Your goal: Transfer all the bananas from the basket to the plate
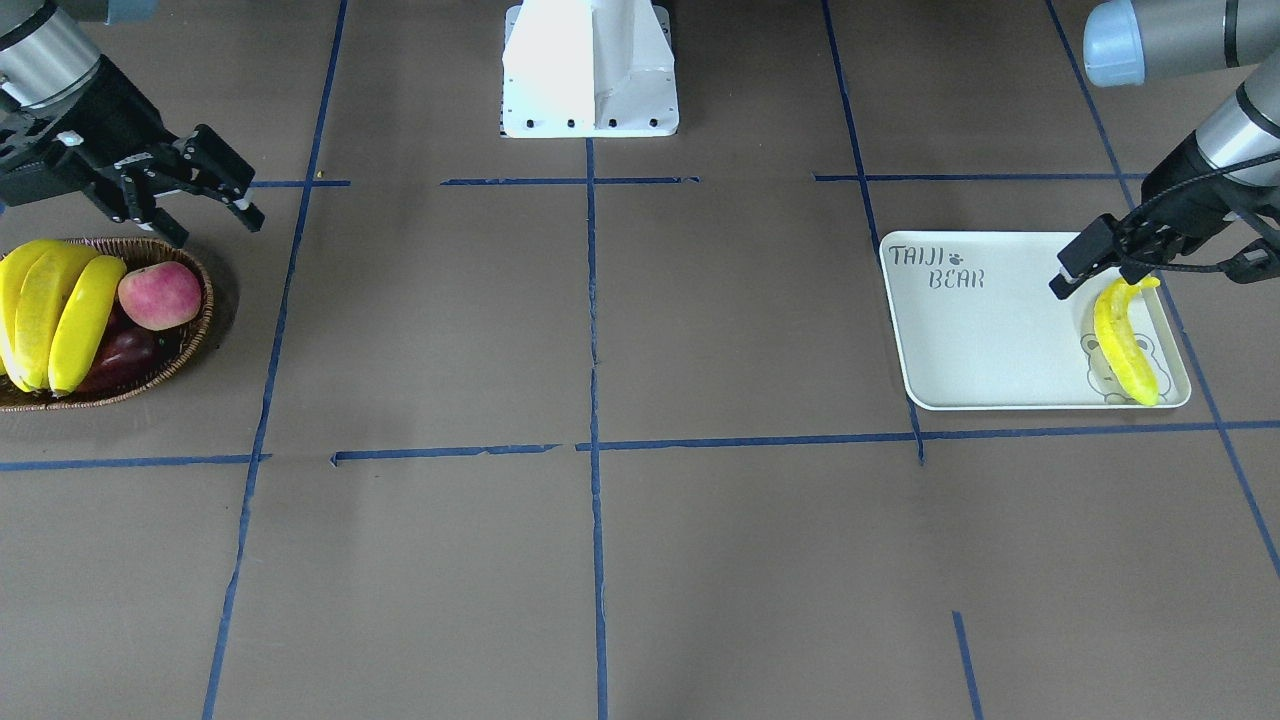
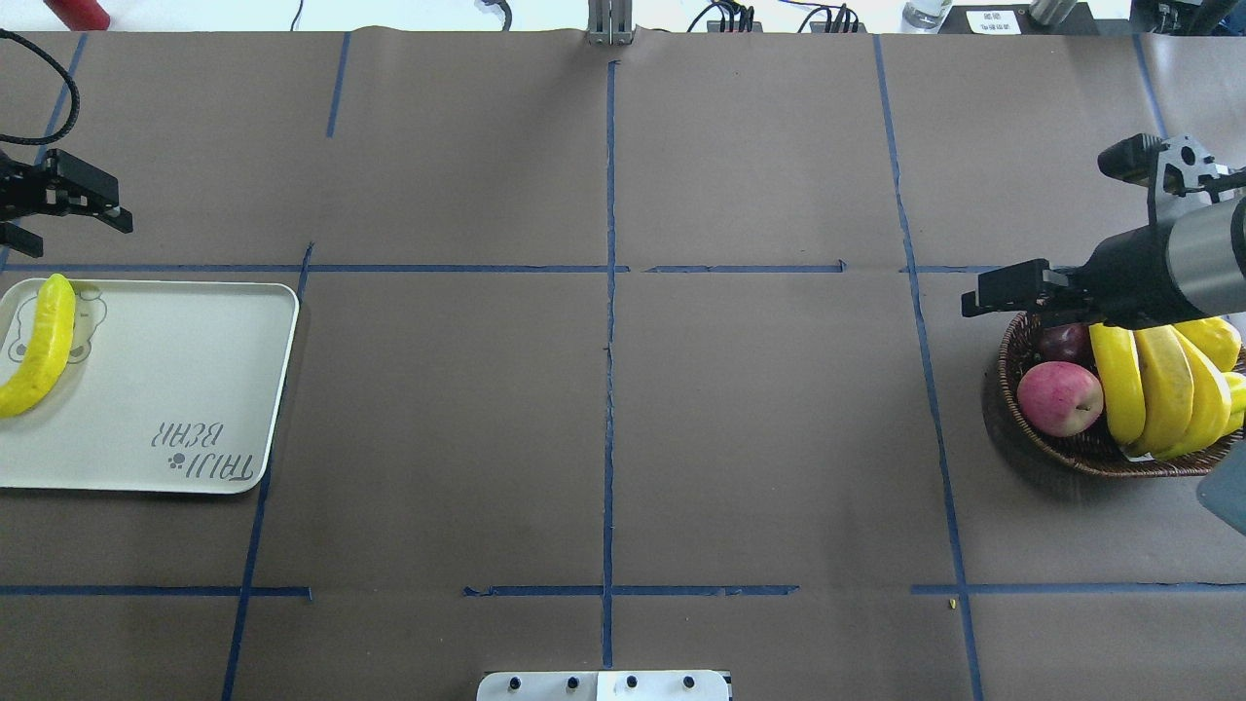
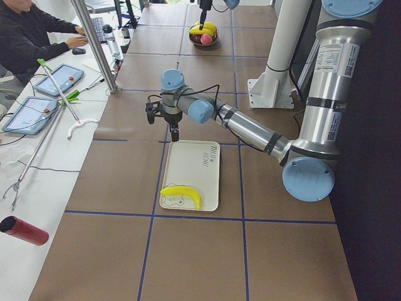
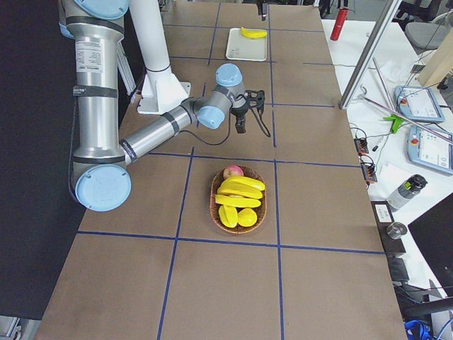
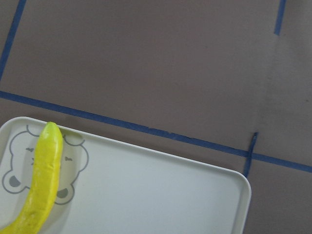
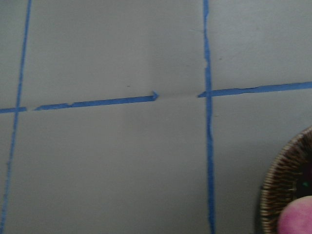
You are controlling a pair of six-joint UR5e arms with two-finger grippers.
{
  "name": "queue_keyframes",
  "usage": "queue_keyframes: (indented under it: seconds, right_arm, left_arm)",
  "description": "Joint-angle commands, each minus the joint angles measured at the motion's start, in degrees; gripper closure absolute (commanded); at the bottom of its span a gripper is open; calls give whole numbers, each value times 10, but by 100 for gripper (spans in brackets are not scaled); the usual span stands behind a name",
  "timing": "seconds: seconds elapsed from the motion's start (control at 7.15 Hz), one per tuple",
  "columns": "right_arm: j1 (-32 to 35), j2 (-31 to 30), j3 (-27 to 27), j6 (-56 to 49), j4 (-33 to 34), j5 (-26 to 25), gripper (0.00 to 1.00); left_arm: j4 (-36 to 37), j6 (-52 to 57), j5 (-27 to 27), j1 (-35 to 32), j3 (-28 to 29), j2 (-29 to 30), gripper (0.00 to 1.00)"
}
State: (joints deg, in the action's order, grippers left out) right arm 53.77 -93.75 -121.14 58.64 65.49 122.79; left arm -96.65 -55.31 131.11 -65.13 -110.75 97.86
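Observation:
One banana (image 1: 1125,345) lies loose on the plate (image 1: 980,340), over the bear drawing at the plate's outer end. My left gripper (image 1: 1160,268) hovers open just beyond that banana's tip, holding nothing. The left wrist view shows the banana (image 5: 44,180) and the plate (image 5: 161,195) below it. Three bananas (image 1: 60,310) lie side by side in the basket (image 1: 190,340). My right gripper (image 1: 205,222) hangs open and empty above the basket's rim on the side away from the robot. From overhead, the bananas (image 2: 1158,385) fill the basket (image 2: 1061,448) behind the right arm.
A pink-red apple (image 1: 160,295) and a dark red fruit (image 1: 125,355) share the basket. The robot's white base (image 1: 590,70) stands at the table's middle edge. Blue tape lines cross the brown table. A person sits at a side table with tablets (image 3: 37,113) and a red cylinder (image 3: 25,231).

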Motion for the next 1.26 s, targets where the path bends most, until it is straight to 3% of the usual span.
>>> queue_keyframes:
  seconds: [0.0,0.28,0.84,0.98,1.12]
  right_arm:
    - [43,-78,5,-176,15,3,0]
    - [47,-104,29,-199,14,-1,0]
    - [47,-106,87,-200,14,-7,0]
    - [47,-111,86,-200,14,-15,6]
    - [47,-111,88,-200,14,-16,20]
  left_arm:
    - [1,-64,-14,43,-10,25,1]
    - [1,-121,-50,92,-15,44,1]
    - [-2,-157,-63,127,-23,62,1]
    - [-2,-169,-73,139,-23,63,1]
    - [-2,-171,-73,140,-23,64,1]
